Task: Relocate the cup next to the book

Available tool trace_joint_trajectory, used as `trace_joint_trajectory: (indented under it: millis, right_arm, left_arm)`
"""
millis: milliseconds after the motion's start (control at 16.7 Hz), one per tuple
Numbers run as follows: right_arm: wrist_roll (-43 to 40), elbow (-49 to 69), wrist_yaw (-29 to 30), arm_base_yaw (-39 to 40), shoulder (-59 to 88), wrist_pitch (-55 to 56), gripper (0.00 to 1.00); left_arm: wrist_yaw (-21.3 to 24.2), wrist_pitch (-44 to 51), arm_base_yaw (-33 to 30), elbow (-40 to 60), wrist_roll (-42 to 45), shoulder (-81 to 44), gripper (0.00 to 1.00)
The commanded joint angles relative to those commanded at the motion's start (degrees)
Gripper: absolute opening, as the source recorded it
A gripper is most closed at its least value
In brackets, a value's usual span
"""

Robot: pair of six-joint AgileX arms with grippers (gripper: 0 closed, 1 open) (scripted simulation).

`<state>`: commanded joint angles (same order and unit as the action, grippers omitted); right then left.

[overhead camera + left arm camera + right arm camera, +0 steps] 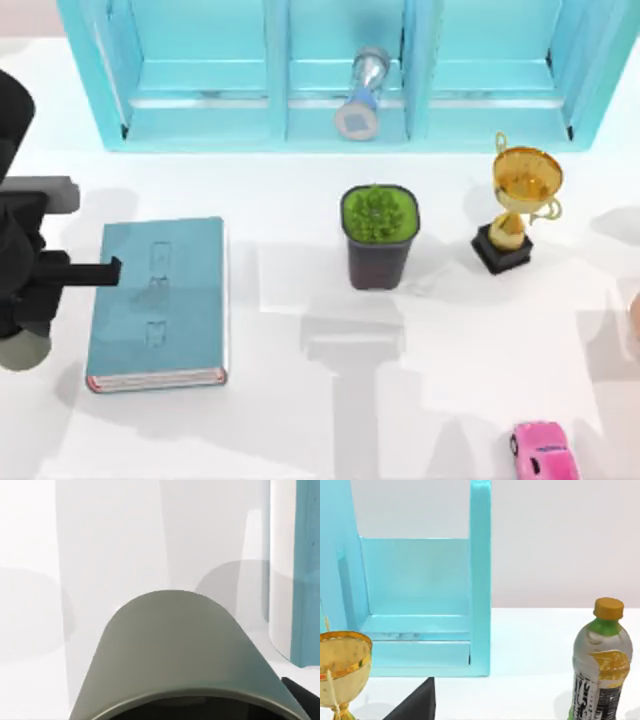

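The grey-olive cup (20,352) peeks out from under my left gripper (28,300) at the table's left edge, just left of the book. In the left wrist view the cup (175,645) sits very close, dark mouth toward the camera, with a dark fingertip (302,695) pressed against its rim; the gripper looks shut on it. The teal-blue book (155,300) lies flat, its white page edges with reddish trim facing the front. The book's edge (307,570) appears just beyond the cup.
A teal shelf unit (340,80) spans the back and holds an hourglass (362,95). A potted plant (379,235), a gold trophy (520,205) and a pink toy car (543,450) stand to the right. The right wrist view shows a bottle (602,665).
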<state>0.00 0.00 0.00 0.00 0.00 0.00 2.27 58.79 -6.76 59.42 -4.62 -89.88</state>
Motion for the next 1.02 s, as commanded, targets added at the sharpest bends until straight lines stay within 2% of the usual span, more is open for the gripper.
trace_joint_trajectory:
  millis: [300,1020]
  right_arm:
    - [0.00,0.00,0.00,0.00,0.00,0.00,1.00]
    - [0.00,0.00,0.00,0.00,0.00,0.00,1.00]
  left_arm:
    - [0.04,-0.65,0.14,-0.64,0.25,-0.30,0.00]
    - [0.04,-0.65,0.14,-0.64,0.25,-0.30,0.90]
